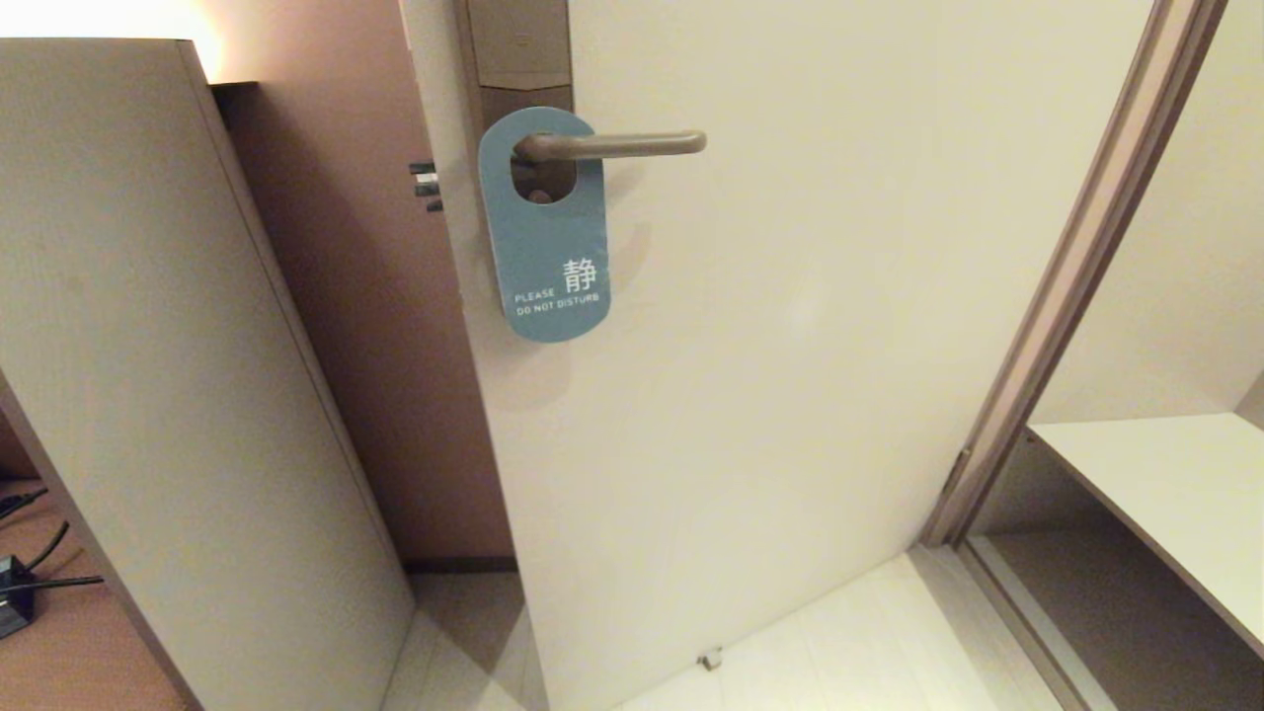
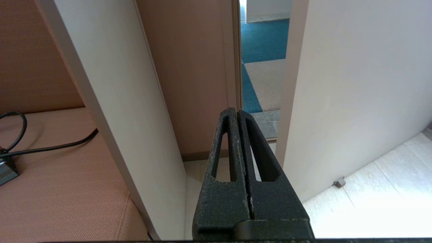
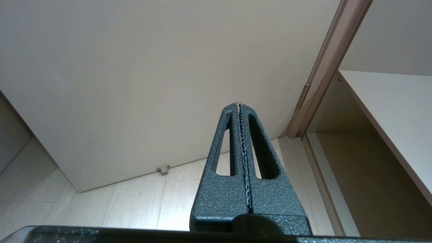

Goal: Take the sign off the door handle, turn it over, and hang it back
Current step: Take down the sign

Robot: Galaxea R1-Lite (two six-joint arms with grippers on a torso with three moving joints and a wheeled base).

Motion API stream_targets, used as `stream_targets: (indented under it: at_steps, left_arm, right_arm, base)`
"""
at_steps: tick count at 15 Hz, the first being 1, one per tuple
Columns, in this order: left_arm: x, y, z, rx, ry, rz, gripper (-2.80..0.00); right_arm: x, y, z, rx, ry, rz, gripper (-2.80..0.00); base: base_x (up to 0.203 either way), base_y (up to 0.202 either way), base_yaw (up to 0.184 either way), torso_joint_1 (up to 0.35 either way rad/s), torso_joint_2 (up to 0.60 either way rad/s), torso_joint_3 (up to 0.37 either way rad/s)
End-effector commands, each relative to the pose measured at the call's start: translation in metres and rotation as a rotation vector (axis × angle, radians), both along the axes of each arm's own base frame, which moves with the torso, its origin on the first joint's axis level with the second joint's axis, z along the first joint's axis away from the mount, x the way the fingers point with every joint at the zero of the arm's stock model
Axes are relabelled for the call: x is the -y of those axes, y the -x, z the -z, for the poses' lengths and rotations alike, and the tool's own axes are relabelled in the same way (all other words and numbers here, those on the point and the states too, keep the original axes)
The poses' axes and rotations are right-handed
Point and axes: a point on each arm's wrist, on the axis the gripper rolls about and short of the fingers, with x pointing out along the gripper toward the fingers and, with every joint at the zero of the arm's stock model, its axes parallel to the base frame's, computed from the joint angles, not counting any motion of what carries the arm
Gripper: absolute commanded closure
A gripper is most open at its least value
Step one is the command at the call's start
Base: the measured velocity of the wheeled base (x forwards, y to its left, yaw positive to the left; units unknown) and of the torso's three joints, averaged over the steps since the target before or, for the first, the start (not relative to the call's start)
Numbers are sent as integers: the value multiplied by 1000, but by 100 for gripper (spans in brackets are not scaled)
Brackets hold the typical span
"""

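Observation:
The sign [image 1: 548,257] hangs by its oval hole on the door handle [image 1: 632,144], its blue-grey "PLEASE DO NOT DISTURB" side facing me. The handle is a brownish-grey lever on a tall plate [image 1: 518,59] near the white door's left edge. Neither arm shows in the head view. My left gripper [image 2: 236,110] is shut and empty, low down, pointing at the gap beside the door's edge. My right gripper [image 3: 238,104] is shut and empty too, low before the door's lower part. Neither wrist view shows the sign or the handle.
The white door [image 1: 839,346] stands ajar. A tall white panel [image 1: 178,375] rises at the left, with black cables [image 1: 30,573] on a brown surface beyond it. A door frame [image 1: 1066,286] and a white shelf [image 1: 1165,494] are at the right. A small stopper [image 1: 708,659] sits on the floor.

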Motion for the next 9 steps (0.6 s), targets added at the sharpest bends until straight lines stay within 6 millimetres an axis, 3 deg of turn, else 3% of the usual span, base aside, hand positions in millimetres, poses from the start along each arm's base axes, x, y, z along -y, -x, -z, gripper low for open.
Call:
stream_targets:
  at_steps: [1,7,9]
  left_arm:
    - [0,0,0,0,-3,2,0]
    - [0,1,-2,0,-33,17,0]
    - [0,3,-12,24,-34,28,0]
  right_arm:
    - [0,0,0,-1,0,-1,0]
    - [0,0,0,-1,0,-1,0]
    - [0,0,0,-1,0,-1,0]
  base:
    - [0,0,0,0,0,0]
    - [0,0,0,0,0,0]
    - [0,0,0,0,0,0]
